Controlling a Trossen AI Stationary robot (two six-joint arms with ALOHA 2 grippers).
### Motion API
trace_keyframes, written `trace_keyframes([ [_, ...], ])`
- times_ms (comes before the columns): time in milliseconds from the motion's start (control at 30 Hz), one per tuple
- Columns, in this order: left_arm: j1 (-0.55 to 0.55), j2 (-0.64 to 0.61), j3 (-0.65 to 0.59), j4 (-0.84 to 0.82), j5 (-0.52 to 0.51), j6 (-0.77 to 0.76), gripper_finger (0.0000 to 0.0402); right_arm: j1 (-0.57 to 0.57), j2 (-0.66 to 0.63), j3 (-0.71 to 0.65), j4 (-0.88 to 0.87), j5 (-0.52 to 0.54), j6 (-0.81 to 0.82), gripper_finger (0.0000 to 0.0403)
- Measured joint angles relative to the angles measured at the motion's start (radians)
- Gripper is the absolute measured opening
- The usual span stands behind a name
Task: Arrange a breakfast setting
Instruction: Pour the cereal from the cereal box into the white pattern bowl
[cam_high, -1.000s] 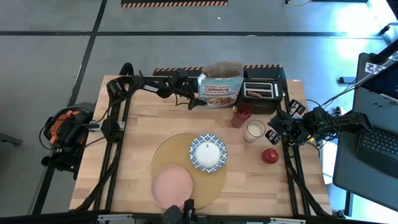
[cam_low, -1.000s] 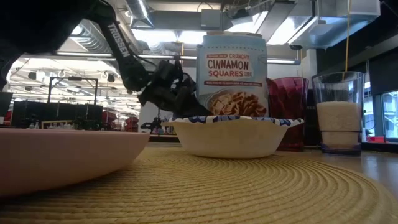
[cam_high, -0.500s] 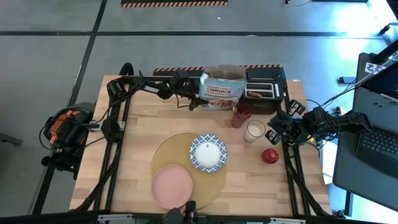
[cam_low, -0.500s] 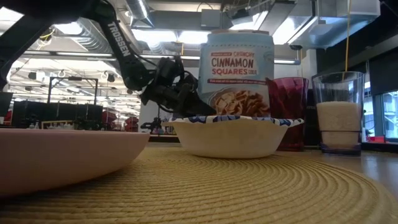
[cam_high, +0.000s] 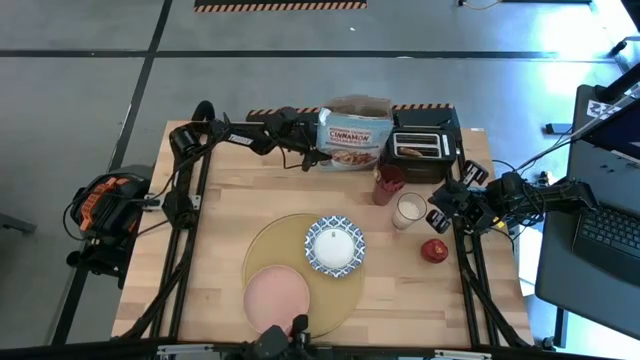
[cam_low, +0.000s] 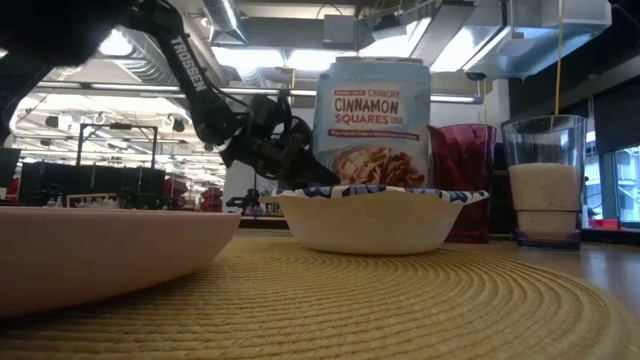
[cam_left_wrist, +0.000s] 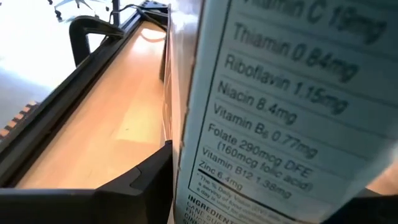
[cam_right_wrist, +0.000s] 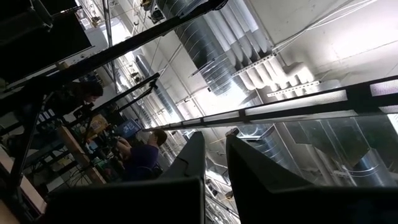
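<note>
The left gripper (cam_high: 312, 150) has its fingers either side of the cereal box (cam_high: 352, 143) at the table's (cam_high: 220, 230) back edge, seemingly clamped on it. A weak hold could tip the box onto the toaster (cam_high: 420, 148) or cup (cam_high: 389, 183). The bowl (cam_high: 334, 245) and plate (cam_high: 277, 297) sit empty on the placemat (cam_high: 270, 250); the glass (cam_high: 408, 210) holds milk; the apple (cam_high: 434, 250) lies near the shut right gripper (cam_high: 447, 208)
</note>
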Motion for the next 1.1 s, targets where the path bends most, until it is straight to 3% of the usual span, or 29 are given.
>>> trace_keyframes([
  [233, 0.005, -0.093, 0.0, -0.16, 0.0, 0.068, 0.0212, 0.0, 0.0, 0.0, 0.0, 0.0, 0.0, 0.0037],
  [567, -0.027, -0.24, -0.001, -0.47, -0.094, 0.258, 0.0211, 0.0, 0.0, 0.0, 0.001, 0.0, 0.0, 0.0037],
  [1100, 0.029, -0.457, -0.003, -0.76, -0.192, 0.389, 0.0195, 0.0, 0.0, 0.0, 0.005, 0.0, 0.0, 0.0037],
])
